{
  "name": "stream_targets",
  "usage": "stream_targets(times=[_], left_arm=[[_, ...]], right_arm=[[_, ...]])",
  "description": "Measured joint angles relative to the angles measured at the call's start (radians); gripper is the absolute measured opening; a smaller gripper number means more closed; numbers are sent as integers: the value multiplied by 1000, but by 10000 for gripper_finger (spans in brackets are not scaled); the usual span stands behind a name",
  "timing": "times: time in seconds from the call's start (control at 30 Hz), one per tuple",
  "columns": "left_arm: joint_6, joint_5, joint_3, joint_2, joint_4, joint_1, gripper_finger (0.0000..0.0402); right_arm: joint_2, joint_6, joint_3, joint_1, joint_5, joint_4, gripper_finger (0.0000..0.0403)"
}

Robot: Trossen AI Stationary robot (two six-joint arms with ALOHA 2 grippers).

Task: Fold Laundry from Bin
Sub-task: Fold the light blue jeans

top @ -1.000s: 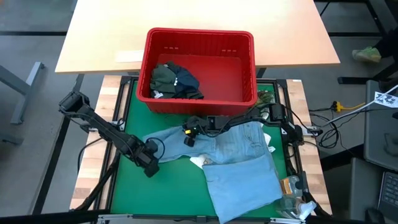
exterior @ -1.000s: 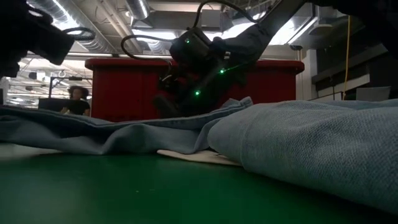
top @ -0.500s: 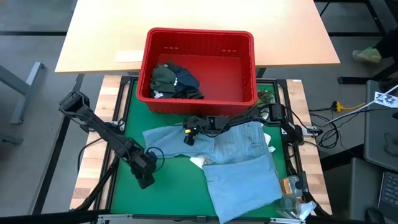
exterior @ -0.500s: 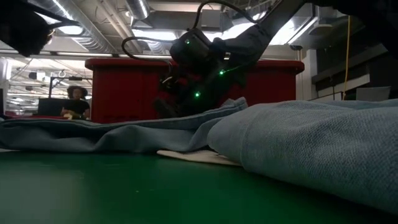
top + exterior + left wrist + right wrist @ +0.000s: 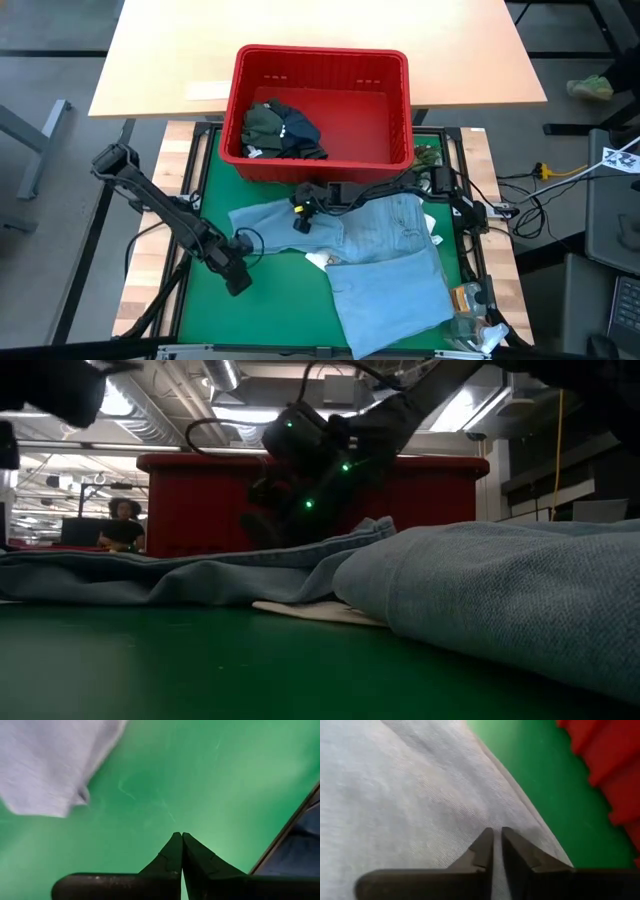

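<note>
Light blue shirt [image 5: 375, 260] long axis diagonal, from right gripper [image 5: 300, 222] toward near-right mat corner. Right fingers nearly shut over cloth, grip unclear. Left gripper [image 5: 238, 285] shut, empty, beside sleeve.

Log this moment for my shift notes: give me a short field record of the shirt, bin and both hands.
shirt: light blue shirt spread on the green mat, partly folded
bin: red bin behind the shirt, dark clothes in its left part
left hand: left hand shut, empty, over bare mat beside the shirt's left edge
right hand: right hand over the shirt's upper edge near the bin, fingers nearly together
</note>
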Motion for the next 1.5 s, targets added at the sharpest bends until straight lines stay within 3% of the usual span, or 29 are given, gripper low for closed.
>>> stream_targets(times=[0.23, 0.4, 0.53, 0.8, 1.1, 1.3, 1.5], left_arm=[[-64, -177, 0, -167, -238, 26, 0], [-172, -247, -1, -234, -462, 73, 0], [-164, -259, -2, -240, -529, 127, 0], [34, -253, -100, -240, -342, 278, 0], [180, -172, -285, -239, -148, 438, 0], [189, -149, -418, -243, -49, 513, 0], [215, -172, -435, -245, -46, 562, 0]], right_arm=[[0, -31, 138, 1, -57, -167, 127], [-2, -31, 259, 10, -110, -297, 137], [-3, -56, 313, 46, -140, -309, 138], [17, -101, 317, 148, -139, -306, 138], [101, -147, 317, 179, -41, -284, 138], [145, -147, 319, 178, -74, -303, 138], [155, -149, 322, 176, -167, -323, 138]])
